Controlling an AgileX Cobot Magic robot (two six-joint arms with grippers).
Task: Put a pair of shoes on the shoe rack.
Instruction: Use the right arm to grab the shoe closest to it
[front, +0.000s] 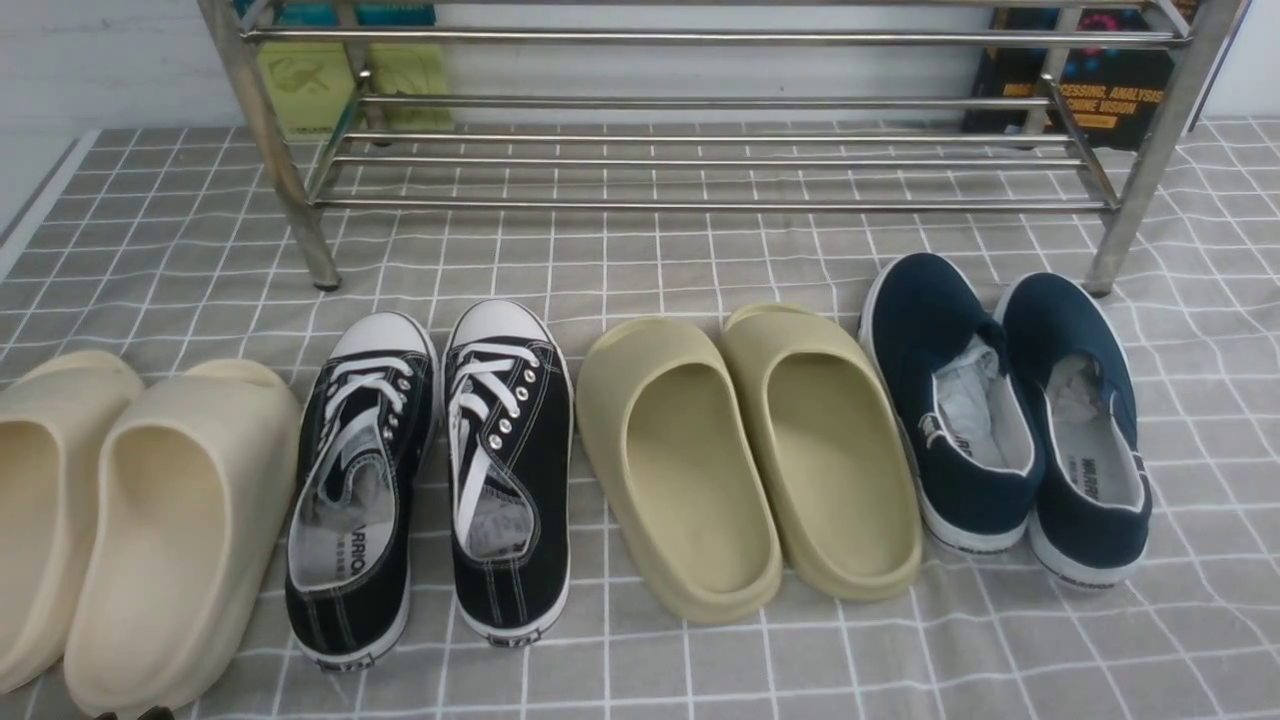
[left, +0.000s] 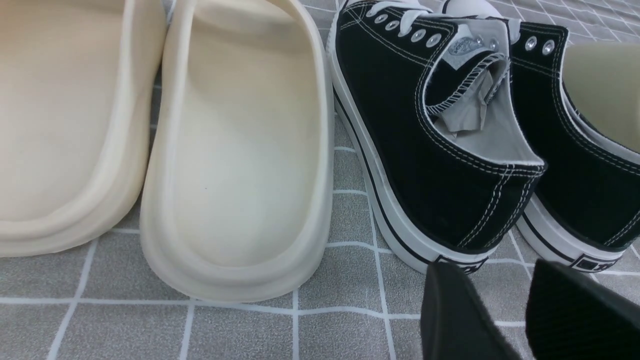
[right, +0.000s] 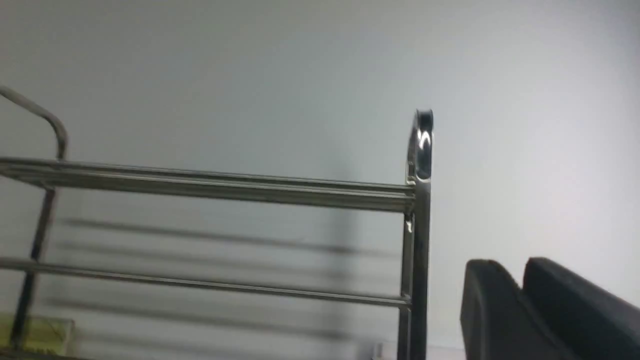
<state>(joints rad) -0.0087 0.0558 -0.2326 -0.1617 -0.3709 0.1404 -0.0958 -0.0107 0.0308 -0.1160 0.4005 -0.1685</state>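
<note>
Left gripper (left: 492, 285): two matte black, wedge-shaped fingers with smooth flat faces. Right gripper (right: 520, 275): same matte black finish, tips rounded.

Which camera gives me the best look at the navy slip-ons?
Front view: both navy slip-ons show whole, side by side by the right leg of the shoe rack. Left wrist shows cream slides and black sneakers instead; right wrist only rack and wall.

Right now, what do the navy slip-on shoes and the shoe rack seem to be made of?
The navy slip-on shoes look like canvas: matte, woven-looking uppers, with white rubber-like soles. The shoe rack looks like metal tubing, perhaps polished steel: its bars gleam and reflect.
</note>
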